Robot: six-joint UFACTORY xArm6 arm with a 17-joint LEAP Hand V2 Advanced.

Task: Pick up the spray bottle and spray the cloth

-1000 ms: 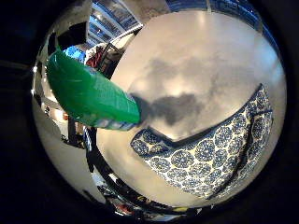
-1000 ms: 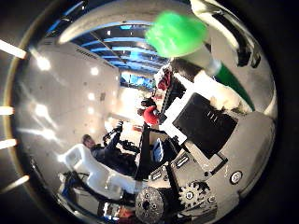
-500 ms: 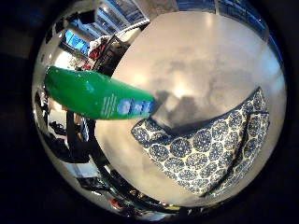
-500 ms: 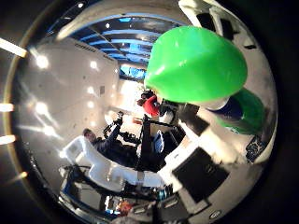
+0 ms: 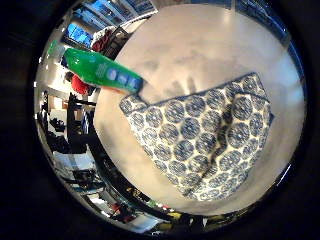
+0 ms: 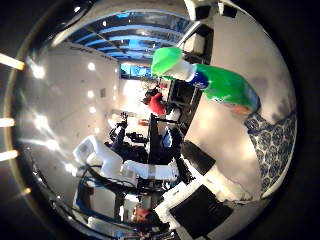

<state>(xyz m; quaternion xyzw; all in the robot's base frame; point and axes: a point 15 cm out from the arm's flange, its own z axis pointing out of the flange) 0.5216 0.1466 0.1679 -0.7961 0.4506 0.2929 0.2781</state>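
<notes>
Little-finger view: blue-patterned cloth [image 5: 210,142] spread flat on pale table [image 5: 200,45]; green spray bottle [image 5: 102,72] tilted at cloth's corner, touching or just beside.

Thumb view: bottle w/ green trigger head; hand [image 6: 200,202] parts at edge, finger state can't tell, bottle ungrasped.

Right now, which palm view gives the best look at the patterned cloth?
The little finger side view: the cloth lies spread on the pale table, nearly all of it visible, with the green spray bottle at one corner. The thumb side view catches only a strip of the cloth at its edge, beside the bottle.
</notes>
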